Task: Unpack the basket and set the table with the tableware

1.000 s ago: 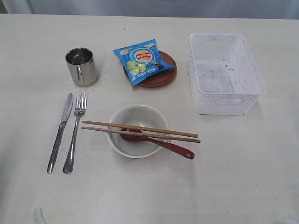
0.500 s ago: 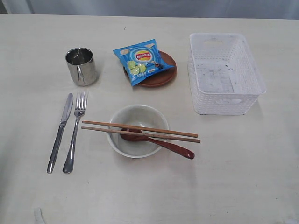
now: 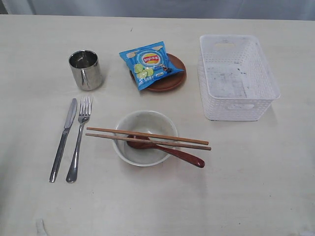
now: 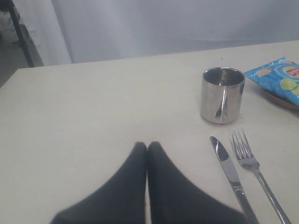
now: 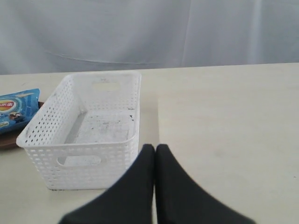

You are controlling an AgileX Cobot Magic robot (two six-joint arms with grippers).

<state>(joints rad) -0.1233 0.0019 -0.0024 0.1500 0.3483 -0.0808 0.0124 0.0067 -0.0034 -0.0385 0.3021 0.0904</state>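
Roughly, by size: table (image 3: 256, 187), pale cream, flat, faintly smudged, carrying everything.

Next the basket (image 3: 236, 110): white plastic, lattice walls, handle cut-outs, upright at the far right of the table, dark scuffs on its floor, nothing inside.

Left gripper (image 4: 147, 145): dark fingers pressed flat together, holding nothing, high over bare table, pointing toward the far edge, apart from cup and knife. Right gripper (image 5: 154, 147): likewise closed tight and holding nothing, aimed at the near corner of the basket; not in contact with its wall.

Bowl (image 3: 147, 123): whitish, round, upright at table centre.

Plate (image 3: 176, 78): small, brown, beyond the bowl, mostly covered by the blue snack bag (image 3: 147, 64) lying on it.

Cup (image 3: 86, 71): shiny steel, upright, left of the plate.

Chopsticks (image 3: 192, 141): two, wooden, nearly parallel, laid across the bowl rim.

Spoon (image 3: 182, 156): reddish-brown, head inside the bowl under the chopsticks, handle out over the rim to the right.

Knife (image 3: 63, 140) and fork (image 3: 78, 142): steel, side by side left of the bowl, just apart, knife outermost, tips toward the cup.
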